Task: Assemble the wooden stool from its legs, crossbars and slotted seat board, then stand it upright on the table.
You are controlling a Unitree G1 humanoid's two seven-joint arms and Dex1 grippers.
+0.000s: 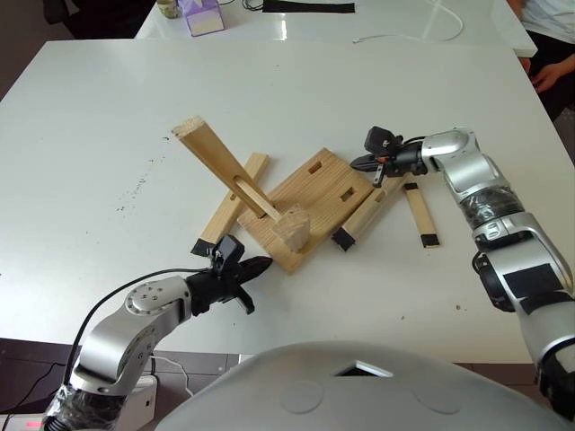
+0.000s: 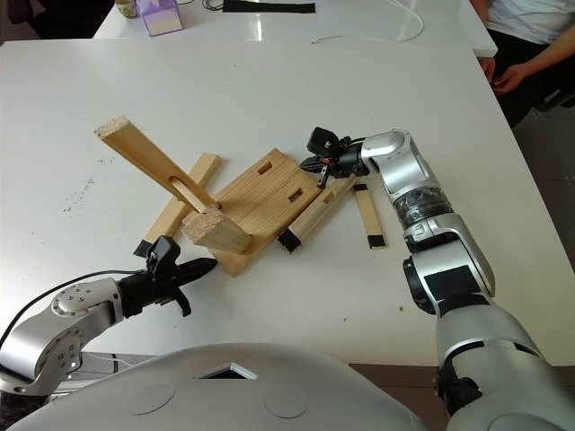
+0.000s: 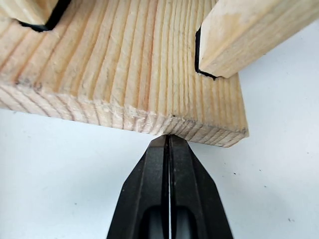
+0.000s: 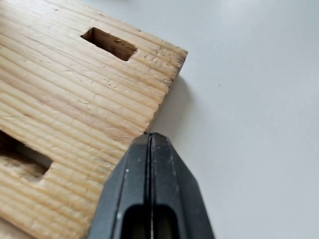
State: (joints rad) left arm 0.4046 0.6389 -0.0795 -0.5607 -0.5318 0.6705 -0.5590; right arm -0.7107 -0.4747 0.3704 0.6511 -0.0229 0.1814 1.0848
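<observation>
The pale slotted wooden seat board point(image 1: 314, 193) lay at frame centre on the white surface point(image 1: 108, 108), with two wooden legs point(image 1: 216, 154) plugged in. Three loose black-tipped bars point(image 1: 420, 215) lay around it. The left gripper point(image 1: 256, 267) and right gripper point(image 1: 359, 162) touched its edges, jaws closed and empty. Most of the assembly seemingly remained.

This looks like a lab or office workroom rather than a home. There is a broad, plain white tabletop point(image 1: 108, 117), marked with a few dark specks, and a second white table point(image 1: 485, 27) stands just behind it. On that far table sit a purple tissue box point(image 1: 201, 14), a loose white cable point(image 1: 386, 37) and a flat black strip point(image 1: 308, 7). The floor point(image 1: 13, 63) beside the tables is dark.
</observation>
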